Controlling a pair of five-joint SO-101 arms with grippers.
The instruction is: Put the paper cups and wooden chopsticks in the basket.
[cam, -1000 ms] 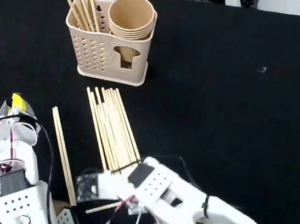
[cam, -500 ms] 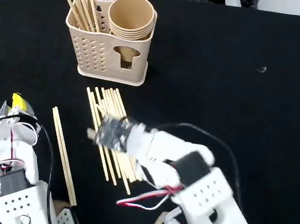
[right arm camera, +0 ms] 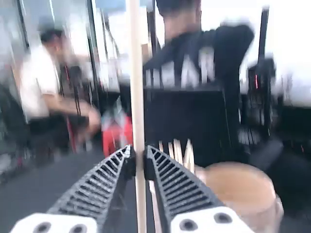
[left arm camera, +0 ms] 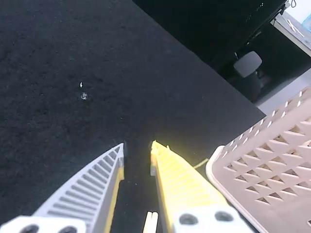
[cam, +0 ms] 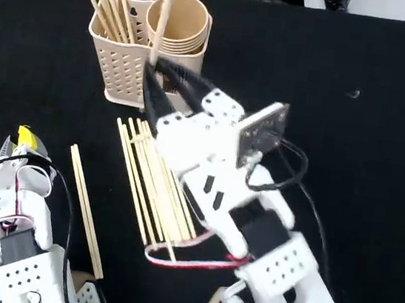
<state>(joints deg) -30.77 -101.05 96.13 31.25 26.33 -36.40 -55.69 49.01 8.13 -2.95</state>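
I see the beige basket [cam: 134,75] standing upright, with a stack of tan cups [cam: 180,23] nested in one compartment and a bunch of chopsticks [cam: 111,6] leaning in the other. One chopstick [cam: 162,23] stands near vertical at the cups' rim, pinched in my right gripper [right arm camera: 138,149]. A loose bundle [cam: 150,182] lies flat on the table near the basket, with a pair [cam: 86,211] beside it.

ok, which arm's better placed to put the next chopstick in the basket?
Right. Its end effector grips a chopstick upright, close by the basket. The left end effector sits mostly closed and empty near the table's front edge, well away from it.
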